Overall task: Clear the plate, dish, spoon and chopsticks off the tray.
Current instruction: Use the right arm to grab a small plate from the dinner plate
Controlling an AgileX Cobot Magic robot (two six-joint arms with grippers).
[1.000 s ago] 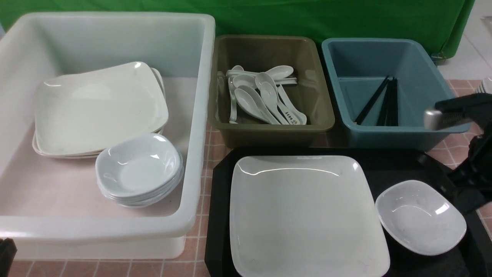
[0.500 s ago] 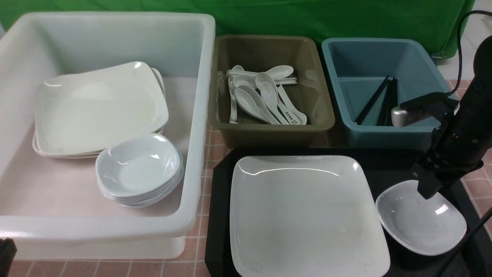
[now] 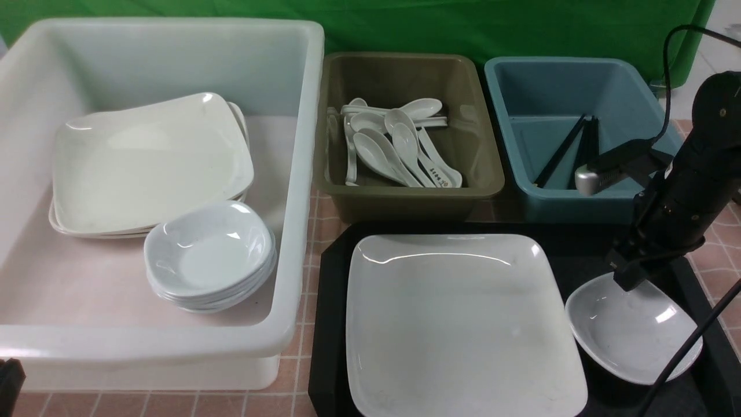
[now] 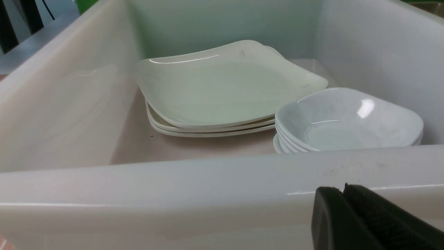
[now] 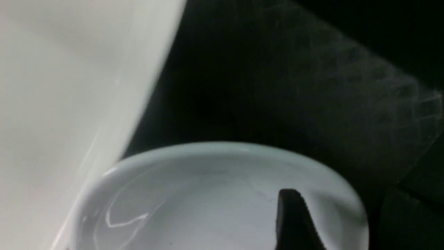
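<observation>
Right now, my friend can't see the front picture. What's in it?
The right gripper points down at the rim of a small white dish on a black tray, beside a big white plate. Behind stand a white tub, an olive tub and a blue tub.

Just one marking turned up: small dark print ran along the handle of a white spoon (image 3: 437, 172) lying in the olive tub (image 3: 399, 75). Its characters were too small to read. No other lettering could be read anywhere.
</observation>
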